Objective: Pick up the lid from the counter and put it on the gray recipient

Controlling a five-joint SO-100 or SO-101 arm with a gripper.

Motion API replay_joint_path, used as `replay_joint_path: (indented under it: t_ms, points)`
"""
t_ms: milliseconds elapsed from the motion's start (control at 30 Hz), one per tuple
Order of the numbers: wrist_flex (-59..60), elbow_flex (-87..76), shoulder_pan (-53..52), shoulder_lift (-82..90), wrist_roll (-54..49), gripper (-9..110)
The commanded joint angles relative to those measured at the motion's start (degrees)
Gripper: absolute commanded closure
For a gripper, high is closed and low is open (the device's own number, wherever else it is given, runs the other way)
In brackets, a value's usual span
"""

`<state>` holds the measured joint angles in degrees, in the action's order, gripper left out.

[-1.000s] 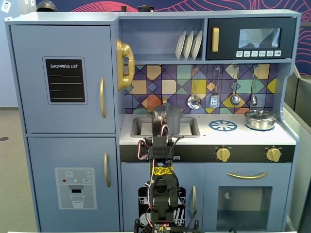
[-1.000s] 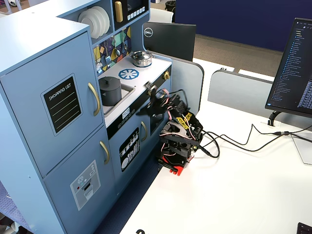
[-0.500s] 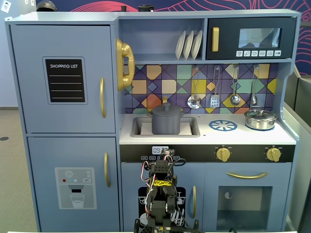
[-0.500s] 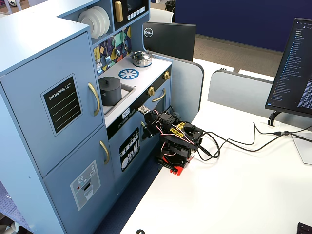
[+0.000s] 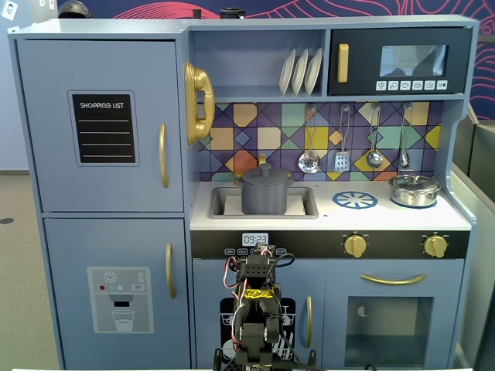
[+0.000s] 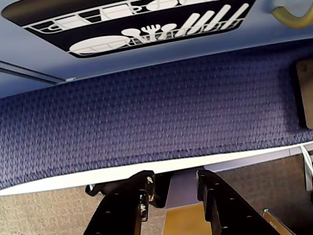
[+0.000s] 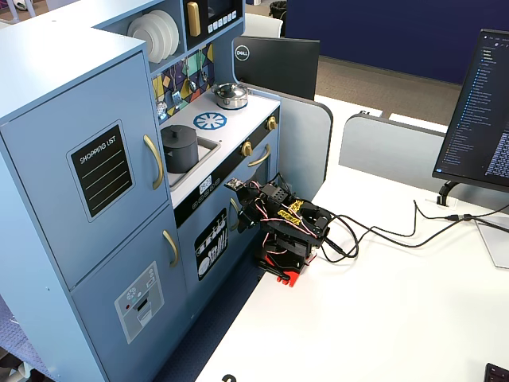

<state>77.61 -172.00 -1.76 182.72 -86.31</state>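
The gray recipient (image 5: 265, 197) stands in the sink of the toy kitchen and also shows in the other fixed view (image 7: 180, 150). The dark-gray lid (image 5: 265, 175) with its small knob sits on top of it (image 7: 180, 131). My arm (image 5: 256, 309) is folded low on the white desk in front of the kitchen's lower doors, far below the counter. My gripper (image 7: 239, 219) points down past the desk edge. In the wrist view the gripper (image 6: 173, 178) is open and empty, with a gap between its black fingers (image 6: 142, 196).
A shiny silver lidded pot (image 5: 414, 189) stands at the counter's right, next to the blue-and-white burner print (image 5: 355, 200). Utensils (image 5: 341, 158) hang on the back wall. The wrist view shows blue carpet (image 6: 146, 107), the dishwasher print (image 6: 137, 24) and the desk edge (image 6: 73, 176). Cables (image 7: 382, 231) and a monitor (image 7: 477, 103) are on the desk.
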Motion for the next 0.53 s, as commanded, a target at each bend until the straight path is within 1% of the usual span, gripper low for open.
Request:
replay_joint_path:
  t_ms: [0, 500]
  points:
    - [10.0, 0.0, 0.2, -0.6, -0.2, 98]
    - [10.0, 0.0, 0.2, -0.6, -0.2, 94]
